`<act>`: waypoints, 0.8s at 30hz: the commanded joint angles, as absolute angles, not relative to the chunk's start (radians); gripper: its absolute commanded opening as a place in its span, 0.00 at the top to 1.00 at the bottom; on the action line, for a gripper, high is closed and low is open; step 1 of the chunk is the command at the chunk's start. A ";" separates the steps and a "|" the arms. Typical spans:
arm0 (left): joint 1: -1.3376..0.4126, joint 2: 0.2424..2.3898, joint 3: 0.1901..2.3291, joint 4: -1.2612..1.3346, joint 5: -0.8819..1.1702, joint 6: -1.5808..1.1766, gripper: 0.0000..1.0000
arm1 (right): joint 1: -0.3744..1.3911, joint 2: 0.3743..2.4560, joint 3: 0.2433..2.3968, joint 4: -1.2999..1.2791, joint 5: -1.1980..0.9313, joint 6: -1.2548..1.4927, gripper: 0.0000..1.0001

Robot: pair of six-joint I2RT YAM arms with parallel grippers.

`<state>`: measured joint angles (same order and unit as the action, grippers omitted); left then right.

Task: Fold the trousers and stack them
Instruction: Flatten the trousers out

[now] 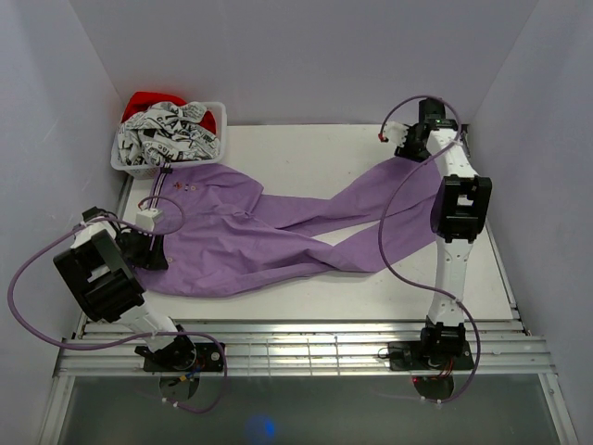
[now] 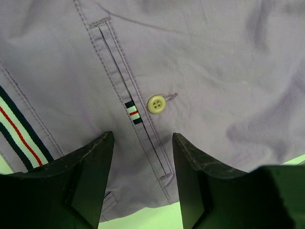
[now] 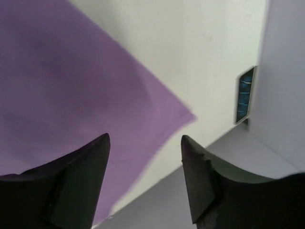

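Note:
The lilac trousers (image 1: 278, 232) lie spread across the table, waist at the left, legs running to the back right. My left gripper (image 1: 148, 248) is open over the waist edge. In the left wrist view its fingers (image 2: 90, 162) straddle a back pocket (image 2: 138, 124) with a pale button (image 2: 156, 103); the striped waistband (image 2: 19, 131) shows at the left. My right gripper (image 1: 408, 144) is open and empty above the leg end at the back right. In the right wrist view the hem corner (image 3: 181, 114) lies below its fingers (image 3: 195, 162).
A white basket (image 1: 167, 139) of patterned and red clothes stands at the back left, touching the waist. The table's right edge and the side wall (image 3: 286, 71) are close to my right gripper. Rails run along the table's near edge (image 1: 306, 348).

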<state>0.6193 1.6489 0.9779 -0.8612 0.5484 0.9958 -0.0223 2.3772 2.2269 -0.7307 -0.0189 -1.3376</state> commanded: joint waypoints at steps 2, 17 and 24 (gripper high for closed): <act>0.618 1.586 0.992 -0.857 0.555 0.991 0.35 | -0.006 2.302 2.191 -0.597 0.129 -1.214 0.17; 0.617 1.601 1.072 -0.963 0.676 0.982 0.27 | -0.339 1.717 1.441 -0.931 -0.278 -1.804 0.12; 0.617 1.595 1.077 -0.986 0.667 0.988 0.27 | -0.373 1.801 1.385 -0.841 -0.313 -1.972 0.17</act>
